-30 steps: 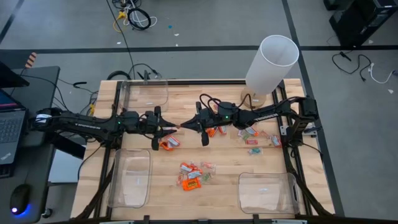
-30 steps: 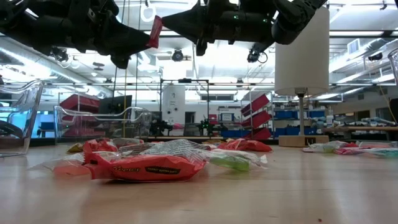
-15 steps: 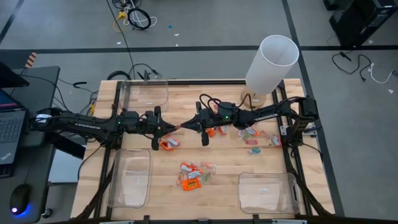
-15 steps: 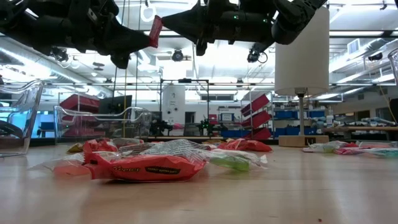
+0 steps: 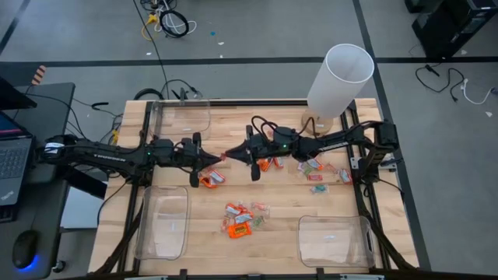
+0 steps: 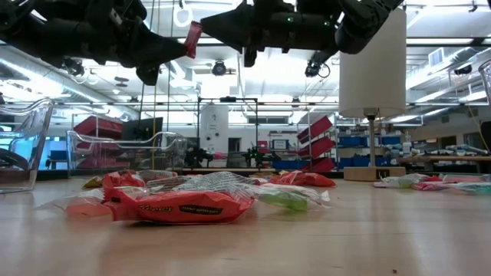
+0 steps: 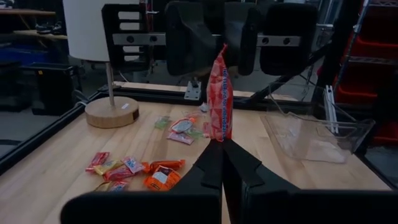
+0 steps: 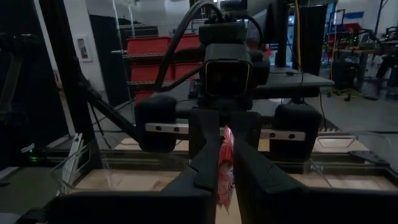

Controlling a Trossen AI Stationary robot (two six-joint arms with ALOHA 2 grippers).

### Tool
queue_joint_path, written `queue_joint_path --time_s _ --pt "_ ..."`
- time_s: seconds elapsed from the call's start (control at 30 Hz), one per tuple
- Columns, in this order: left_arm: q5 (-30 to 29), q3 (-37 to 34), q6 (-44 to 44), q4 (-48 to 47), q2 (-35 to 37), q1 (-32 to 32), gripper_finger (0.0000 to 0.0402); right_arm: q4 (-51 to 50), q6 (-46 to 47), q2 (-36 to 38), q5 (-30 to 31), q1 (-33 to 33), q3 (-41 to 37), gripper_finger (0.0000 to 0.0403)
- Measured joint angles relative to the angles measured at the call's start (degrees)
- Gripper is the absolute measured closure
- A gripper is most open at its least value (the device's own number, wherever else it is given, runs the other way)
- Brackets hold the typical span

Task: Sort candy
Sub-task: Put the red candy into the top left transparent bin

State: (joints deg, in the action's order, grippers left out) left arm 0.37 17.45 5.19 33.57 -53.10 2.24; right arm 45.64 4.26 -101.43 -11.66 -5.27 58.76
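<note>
Above the middle of the worktop point(image 5: 233, 187) we see the left gripper point(image 5: 219, 159) with its jaws clamped on a red-pink candy point(image 7: 219, 99), held upright in mid-air. Facing it tip to tip, the right gripper point(image 5: 230, 155) has its fingers point(image 8: 205, 163) on either side of the same sweet; they seem slightly apart, though we cannot say whether they touch the wrapper. Below, loose candy lies in clusters: an orange pair point(image 5: 211, 180) just beside the left arm, a pile point(image 5: 243, 218) nearer the front edge, more sweets point(image 5: 317, 171) under the right arm. Clear bins point(image 5: 164, 222) stand at the corners, a white lamp point(image 5: 338, 81) at the back.
</note>
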Motion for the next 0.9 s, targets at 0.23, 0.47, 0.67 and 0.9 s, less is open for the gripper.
queue_joint_path --time_s 0.23,0.47,0.67,0.9 --pt "-0.3 0.0 3.8 0.1 1.7 0.0 0.0401 -3.7 0.6 1.9 0.2 -0.6 0.0 0.0319" --pt "-4.9 0.0 10.5 -2.3 6.4 0.1 0.0401 -14.2 -1.2 6.4 3.7 -0.9 0.0 0.0300" --pt "-14.1 2.2 15.2 -13.3 10.7 0.1 0.0401 -21.1 -2.2 10.1 5.2 0.0 0.0 0.0300" --pt "-18.8 17.8 12.1 -41.6 10.3 1.7 0.0401 -27.3 -3.2 11.7 7.8 0.8 0.0 0.0301"
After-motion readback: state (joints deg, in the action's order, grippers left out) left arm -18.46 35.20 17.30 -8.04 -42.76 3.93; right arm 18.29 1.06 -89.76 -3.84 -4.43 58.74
